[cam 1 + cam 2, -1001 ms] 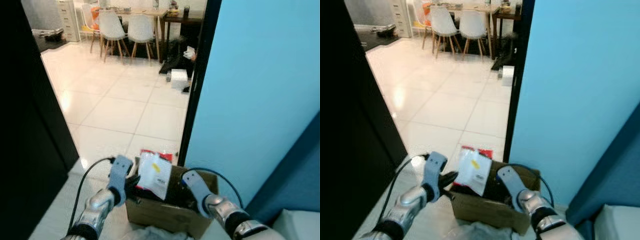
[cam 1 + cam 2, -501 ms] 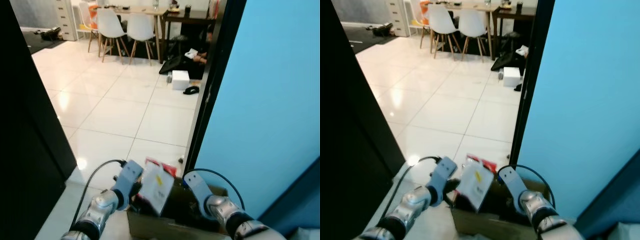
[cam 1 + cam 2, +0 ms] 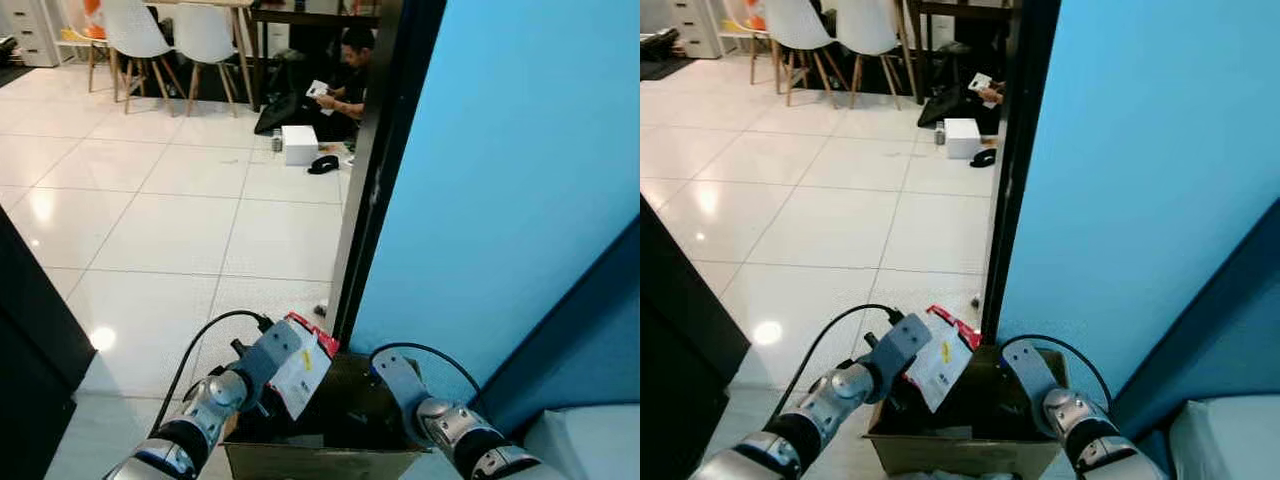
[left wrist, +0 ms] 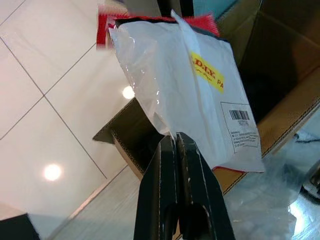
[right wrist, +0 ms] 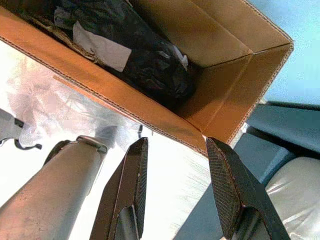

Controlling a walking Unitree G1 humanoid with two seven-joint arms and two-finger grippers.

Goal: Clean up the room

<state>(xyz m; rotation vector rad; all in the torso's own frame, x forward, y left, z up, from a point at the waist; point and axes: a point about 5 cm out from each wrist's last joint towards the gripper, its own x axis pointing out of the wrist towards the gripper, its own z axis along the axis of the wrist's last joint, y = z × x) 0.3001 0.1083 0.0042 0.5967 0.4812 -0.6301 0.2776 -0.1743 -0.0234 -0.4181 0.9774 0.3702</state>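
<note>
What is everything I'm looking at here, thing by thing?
Cardboard box: one, brown, on the floor by the blue wall.
Mailer bag: one, white with yellow label, over the box.
Black bag: one, inside the box.
Chairs: three, white, far side of the room.
White box: one, on the tiles.
Person: one, seated on the floor.
Left gripper: shut on the mailer bag.
Right gripper: open, beside the box.

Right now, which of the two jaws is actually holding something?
The left gripper: its jaws are pinched shut on the white mailer bag. The right gripper hangs open.
</note>
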